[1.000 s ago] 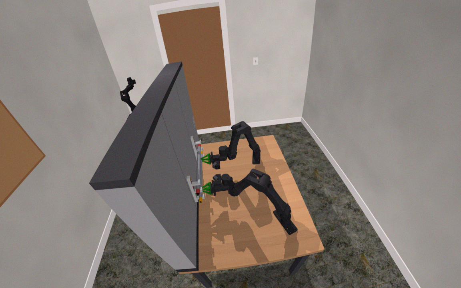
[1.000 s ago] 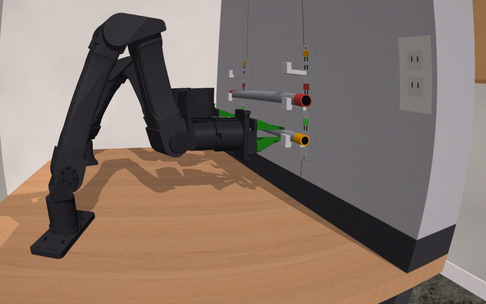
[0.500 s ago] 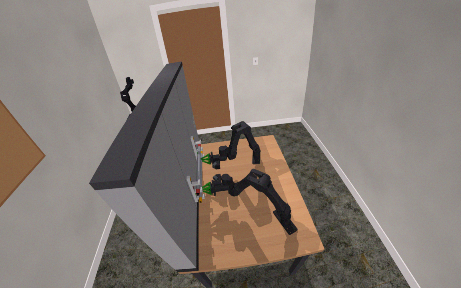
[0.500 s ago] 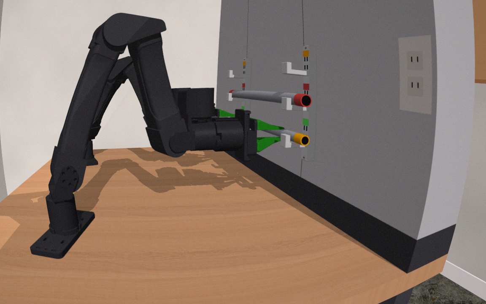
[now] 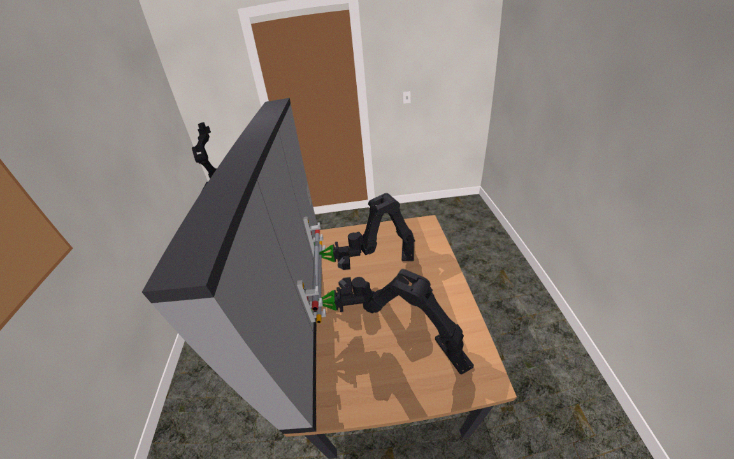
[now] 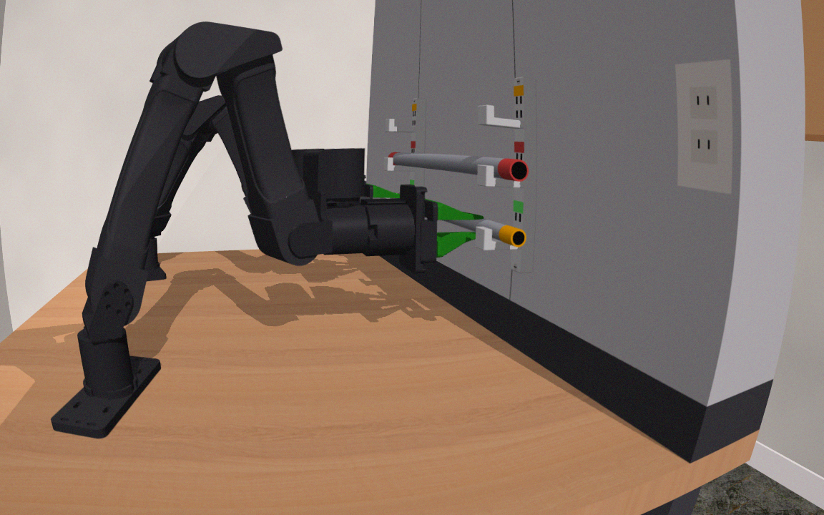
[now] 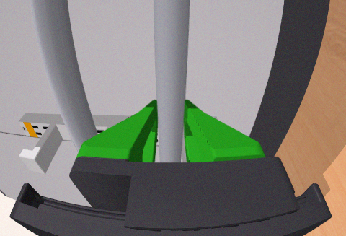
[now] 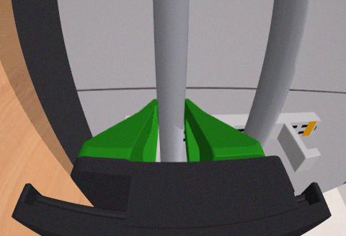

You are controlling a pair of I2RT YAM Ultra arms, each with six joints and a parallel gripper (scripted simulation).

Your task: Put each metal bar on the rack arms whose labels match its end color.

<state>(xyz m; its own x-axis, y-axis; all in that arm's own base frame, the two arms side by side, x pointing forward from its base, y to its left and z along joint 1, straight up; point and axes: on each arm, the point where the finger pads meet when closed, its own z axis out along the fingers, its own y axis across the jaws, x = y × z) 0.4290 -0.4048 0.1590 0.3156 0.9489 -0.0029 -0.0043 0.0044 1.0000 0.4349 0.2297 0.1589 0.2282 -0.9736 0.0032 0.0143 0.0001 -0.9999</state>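
The red-ended bar (image 6: 447,162) (image 7: 54,48) (image 8: 288,48) lies on the middle rack arms, under the red labels (image 6: 518,146). The orange-ended bar (image 6: 493,229) (image 7: 171,41) (image 8: 171,41) is at the lowest arms, under the green label (image 6: 518,207). The top arms, under the orange labels (image 6: 518,91), are empty. My left gripper (image 5: 322,300) (image 7: 171,107) and my right gripper (image 5: 320,252) (image 8: 171,106) (image 6: 476,227) are both shut on the orange-ended bar, one near each end. In the exterior view the right arm hides much of that bar and most of the left gripper.
The red-ended bar runs just above both grippers. The white rack arms, such as the empty top arm (image 6: 501,121), stick out from the grey wall panel (image 6: 607,224) and have raised tips. A dark base strip (image 6: 594,371) runs along the panel's foot at the table top (image 6: 338,410).
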